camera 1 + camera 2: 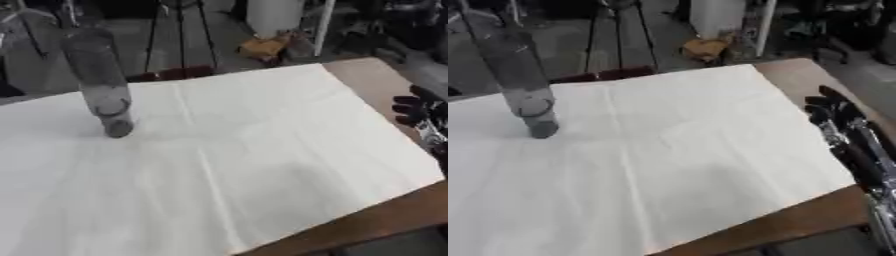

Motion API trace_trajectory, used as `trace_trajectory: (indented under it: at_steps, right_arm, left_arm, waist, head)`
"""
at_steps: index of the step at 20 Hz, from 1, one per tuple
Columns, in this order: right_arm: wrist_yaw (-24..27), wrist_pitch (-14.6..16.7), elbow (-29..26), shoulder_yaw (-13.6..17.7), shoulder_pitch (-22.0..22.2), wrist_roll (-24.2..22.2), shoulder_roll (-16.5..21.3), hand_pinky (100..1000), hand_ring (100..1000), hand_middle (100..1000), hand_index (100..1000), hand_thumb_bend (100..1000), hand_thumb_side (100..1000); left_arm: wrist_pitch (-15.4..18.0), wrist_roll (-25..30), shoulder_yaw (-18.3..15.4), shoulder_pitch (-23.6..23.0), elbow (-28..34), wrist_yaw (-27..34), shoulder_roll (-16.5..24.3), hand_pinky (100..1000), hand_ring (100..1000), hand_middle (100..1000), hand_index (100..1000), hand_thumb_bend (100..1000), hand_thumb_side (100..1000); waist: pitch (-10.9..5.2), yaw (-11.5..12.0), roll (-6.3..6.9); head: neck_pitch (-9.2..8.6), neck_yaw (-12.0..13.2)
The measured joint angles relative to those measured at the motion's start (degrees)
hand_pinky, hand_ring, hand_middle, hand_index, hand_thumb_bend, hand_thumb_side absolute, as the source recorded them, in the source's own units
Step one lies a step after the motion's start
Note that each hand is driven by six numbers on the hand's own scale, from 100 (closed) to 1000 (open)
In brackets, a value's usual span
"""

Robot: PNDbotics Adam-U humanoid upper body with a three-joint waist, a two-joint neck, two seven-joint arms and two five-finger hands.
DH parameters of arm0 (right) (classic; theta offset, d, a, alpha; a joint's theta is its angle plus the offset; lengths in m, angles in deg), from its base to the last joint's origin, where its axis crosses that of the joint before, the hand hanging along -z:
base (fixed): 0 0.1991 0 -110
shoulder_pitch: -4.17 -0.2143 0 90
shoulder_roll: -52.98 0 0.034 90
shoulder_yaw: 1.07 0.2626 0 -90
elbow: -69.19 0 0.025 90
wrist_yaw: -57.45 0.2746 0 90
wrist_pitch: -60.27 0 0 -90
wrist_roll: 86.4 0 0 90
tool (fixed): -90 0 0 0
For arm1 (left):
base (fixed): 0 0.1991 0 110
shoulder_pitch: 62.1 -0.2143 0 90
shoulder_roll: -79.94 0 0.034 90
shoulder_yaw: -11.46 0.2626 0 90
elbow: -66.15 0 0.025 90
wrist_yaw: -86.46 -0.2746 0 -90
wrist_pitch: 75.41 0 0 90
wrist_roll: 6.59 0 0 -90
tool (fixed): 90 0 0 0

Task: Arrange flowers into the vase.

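At the far left we note the vase (101,82), a tall clear cylinder standing on the white cloth (227,160) near its far left part. It appears tilted in both views, though we judge that this is most likely the askew camera rather than a real lean; we cannot settle which. We see nothing inside it, and no flowers appear anywhere in either view.

Across the middle, the cloth lies bare, with fold creases running along it. It covers most of the brown table (798,220), whose wood shows at the near right corner and along the right edge.

At the right edge we find the right hand (830,111), well apart from the vase, hanging over the table's right margin. Its fingers look straight and relaxed and it holds nothing. The left hand shows in no view.

Our concerns:
- The vase is tall and narrow at the foot, so we judge that a sideways knock from an arriving stem or hand could topple it.
- A hand dragging over the cloth could pull it and the vase along.
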Motion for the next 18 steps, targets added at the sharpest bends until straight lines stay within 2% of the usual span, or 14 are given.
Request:
trace_trajectory:
  at_steps: [18]
  right_arm:
    - [0.0, 0.0, 0.0, 0.0, 0.0, 0.0, 0.0, 887, 883, 846, 1000, 156, 700]
  left_arm:
    - [1.6, -1.0, -0.3, 0.0, -2.6, 15.0, -0.5, 100, 100, 100, 100, 1000, 149]
  waist:
    - [0.00, -0.3, 0.00]
  head:
    - [0.00, -0.4]
